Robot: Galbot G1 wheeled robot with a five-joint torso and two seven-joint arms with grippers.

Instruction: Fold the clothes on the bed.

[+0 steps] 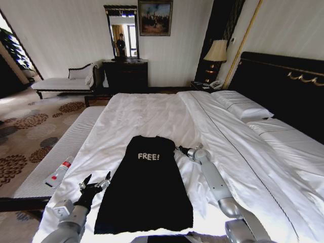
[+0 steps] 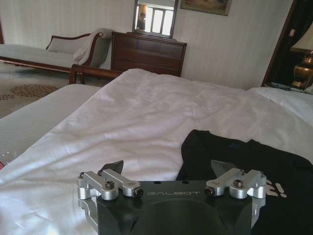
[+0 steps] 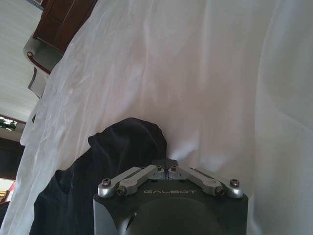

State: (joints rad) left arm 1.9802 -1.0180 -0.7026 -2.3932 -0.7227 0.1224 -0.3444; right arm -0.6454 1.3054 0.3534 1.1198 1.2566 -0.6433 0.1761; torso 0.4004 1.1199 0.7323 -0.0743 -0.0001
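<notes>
The clothes are one black T-shirt (image 1: 144, 187) with white "FREE!" lettering, lying flat as a narrow strip on the bed's white sheet (image 1: 147, 114). Beside the shirt's left edge my left gripper (image 1: 96, 182) hovers open just above the sheet. In the left wrist view that left gripper (image 2: 168, 169) has one finger over the sheet and the other over the black shirt (image 2: 244, 156). My right gripper (image 1: 178, 149) is at the shirt's upper right corner. In the right wrist view the right gripper (image 3: 166, 165) is shut, its tips pinching the bunched edge of the shirt (image 3: 127, 147).
A striped bench (image 1: 61, 147) runs along the bed's left side with a red and white item (image 1: 58, 173) on it. Pillows (image 1: 240, 104) and the black headboard (image 1: 283, 86) are on the right. A chaise (image 1: 66, 81), a dark dresser (image 1: 125, 73) and a lamp (image 1: 217, 50) stand at the far wall.
</notes>
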